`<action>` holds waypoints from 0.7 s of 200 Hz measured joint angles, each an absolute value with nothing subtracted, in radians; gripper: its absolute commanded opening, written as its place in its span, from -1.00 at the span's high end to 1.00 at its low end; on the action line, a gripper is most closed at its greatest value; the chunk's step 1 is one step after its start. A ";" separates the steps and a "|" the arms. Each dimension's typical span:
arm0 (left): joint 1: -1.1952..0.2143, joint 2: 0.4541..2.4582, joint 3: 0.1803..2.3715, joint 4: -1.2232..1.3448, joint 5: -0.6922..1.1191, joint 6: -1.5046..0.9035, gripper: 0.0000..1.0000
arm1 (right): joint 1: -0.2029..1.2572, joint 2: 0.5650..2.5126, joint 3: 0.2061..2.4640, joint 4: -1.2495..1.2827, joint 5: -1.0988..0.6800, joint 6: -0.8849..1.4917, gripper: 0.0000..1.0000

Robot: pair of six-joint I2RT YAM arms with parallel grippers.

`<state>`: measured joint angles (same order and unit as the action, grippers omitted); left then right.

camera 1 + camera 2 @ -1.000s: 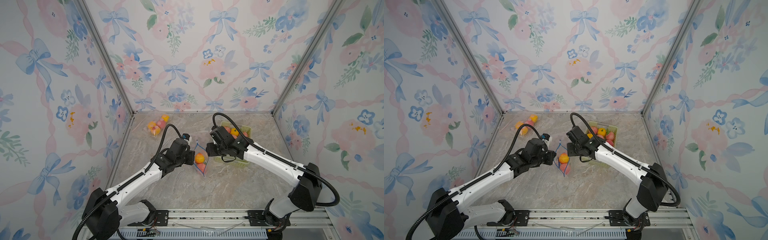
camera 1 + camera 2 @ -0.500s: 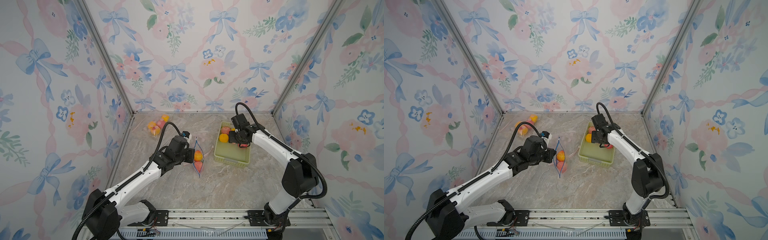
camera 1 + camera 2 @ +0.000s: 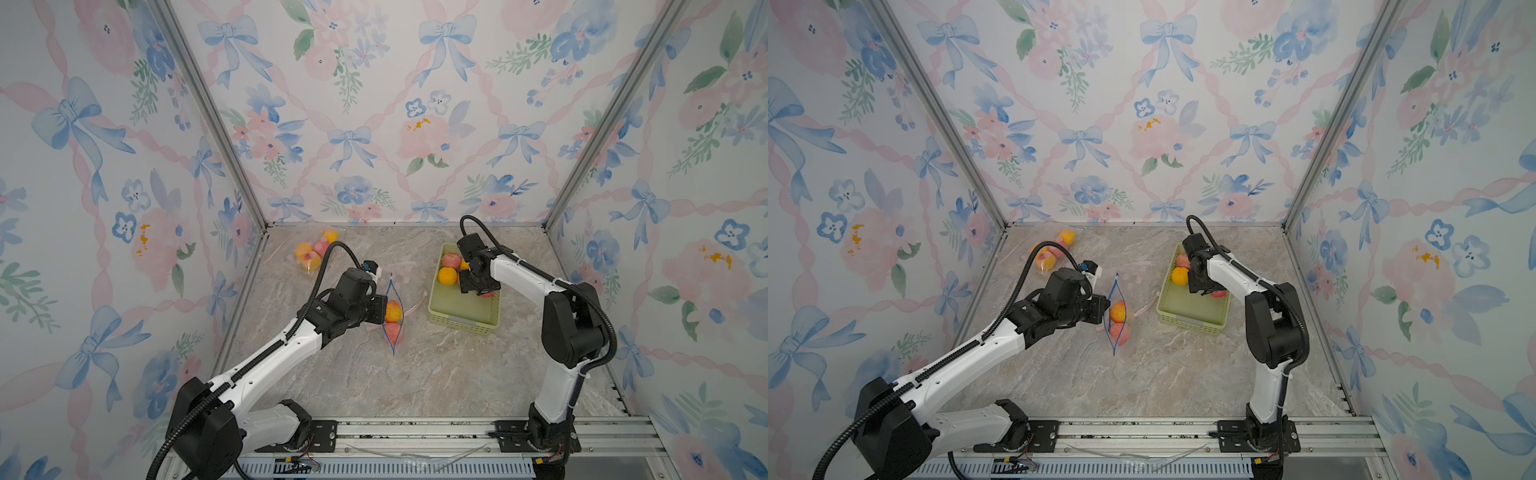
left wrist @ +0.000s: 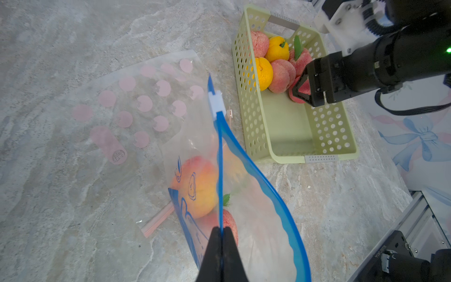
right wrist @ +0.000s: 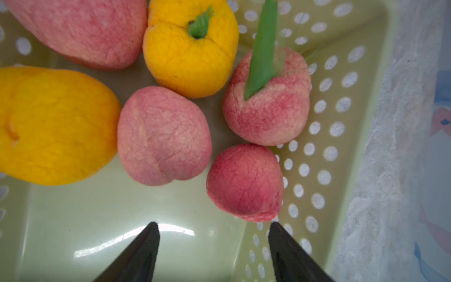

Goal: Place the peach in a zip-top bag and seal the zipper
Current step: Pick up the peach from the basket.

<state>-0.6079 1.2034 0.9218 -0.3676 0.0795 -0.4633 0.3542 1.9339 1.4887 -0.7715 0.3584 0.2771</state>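
Basket [image 3: 464, 321]: right gripper [image 5: 214, 225] has swung here from bag [image 4: 258, 219]; fingers spread wide, empty, just short of small peach [image 5: 245, 183] by side wall. Bag: mouth open, two fruits inside, rim pinched by closed left gripper [image 4: 222, 230]. Likely another pick beginning; sealing pending.

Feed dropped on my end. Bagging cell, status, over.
Left gripper shut on zip-top bag rim, mouth held open. Right gripper open, at small peach in basket, nothing held. Bag unsealed, two fruits inside. No obstruction seen.
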 measured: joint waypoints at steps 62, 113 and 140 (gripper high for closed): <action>-0.601 1.206 0.922 -0.370 0.087 -0.463 1.00 | 0.341 2.029 1.564 -0.805 0.424 0.242 -0.52; -0.601 1.213 0.922 -0.370 0.091 -0.463 1.00 | 0.341 2.061 1.565 -0.821 0.420 0.238 -0.53; -0.601 1.213 0.922 -0.370 0.091 -0.463 1.00 | 0.341 2.079 1.565 -0.825 0.414 0.231 -0.43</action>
